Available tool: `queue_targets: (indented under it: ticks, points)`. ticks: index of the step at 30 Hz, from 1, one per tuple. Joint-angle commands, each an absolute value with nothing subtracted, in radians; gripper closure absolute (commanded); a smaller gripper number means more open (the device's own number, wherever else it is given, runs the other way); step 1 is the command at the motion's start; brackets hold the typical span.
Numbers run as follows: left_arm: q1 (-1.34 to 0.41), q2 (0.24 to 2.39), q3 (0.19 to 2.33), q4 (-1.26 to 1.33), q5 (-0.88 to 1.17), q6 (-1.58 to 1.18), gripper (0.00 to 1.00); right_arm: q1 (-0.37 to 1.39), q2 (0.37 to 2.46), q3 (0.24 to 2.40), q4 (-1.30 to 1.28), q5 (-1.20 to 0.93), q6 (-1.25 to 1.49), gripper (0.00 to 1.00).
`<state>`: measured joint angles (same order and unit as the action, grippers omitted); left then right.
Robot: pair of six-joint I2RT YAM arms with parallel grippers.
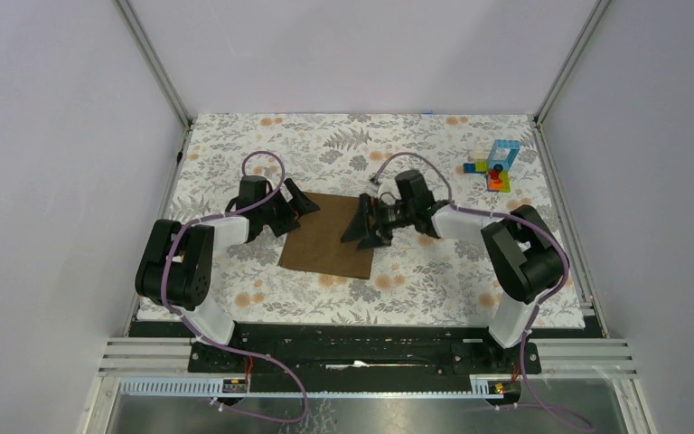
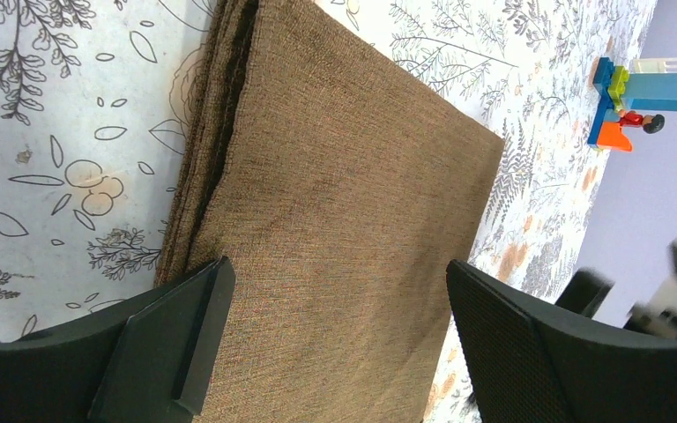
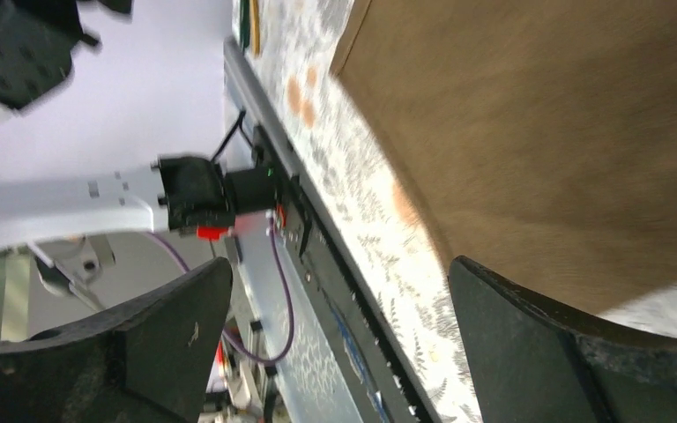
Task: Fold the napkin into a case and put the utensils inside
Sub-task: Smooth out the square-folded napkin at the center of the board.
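Note:
The brown napkin (image 1: pixel 328 237) lies folded flat on the floral table covering between the two arms. In the left wrist view the napkin (image 2: pixel 344 176) shows stacked layers along its left edge. My left gripper (image 1: pixel 304 206) hovers at the napkin's far left corner. It (image 2: pixel 335 304) is open, with only cloth showing between its fingers. My right gripper (image 1: pixel 362 231) is over the napkin's right edge, tilted on its side. It (image 3: pixel 339 308) is open and holds nothing, with the napkin (image 3: pixel 538 132) beside one finger. The utensils are out of view.
A small stack of colourful toy blocks (image 1: pixel 497 165) stands at the far right of the floral covering (image 1: pixel 434 280) and also shows as blocks (image 2: pixel 635 97) in the left wrist view. A black rail (image 3: pixel 317 238) runs along the near table edge. Metal frame posts stand at the back corners.

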<state>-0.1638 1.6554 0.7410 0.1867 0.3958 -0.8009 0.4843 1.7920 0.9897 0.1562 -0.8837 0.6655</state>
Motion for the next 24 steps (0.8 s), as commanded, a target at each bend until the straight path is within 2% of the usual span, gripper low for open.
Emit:
queue_targets:
  ticks: [1,4,7,15,19,24]
  points:
    - [-0.146,1.668,0.691,0.097,0.284,-0.749,0.01,0.552,1.788,0.875,0.335,-0.922,0.789,0.0]
    - [-0.146,1.674,0.691,0.099,0.283,-0.748,0.01,0.552,1.842,0.828,0.39,-0.946,0.789,0.0]
    - [-0.146,1.677,0.691,0.099,0.278,-0.749,0.01,0.55,1.863,0.784,0.326,-0.934,0.72,0.0]
    - [-0.146,1.685,0.692,0.105,0.286,-0.75,0.01,0.55,1.653,0.77,0.007,-0.782,0.531,0.0]
    - [-0.145,1.682,0.688,0.106,0.284,-0.747,0.01,0.568,1.625,0.78,0.069,-0.844,0.61,0.0]
    - [-0.146,1.671,0.695,0.105,0.3,-0.749,0.01,0.614,1.71,0.797,0.224,-0.897,0.698,0.0]
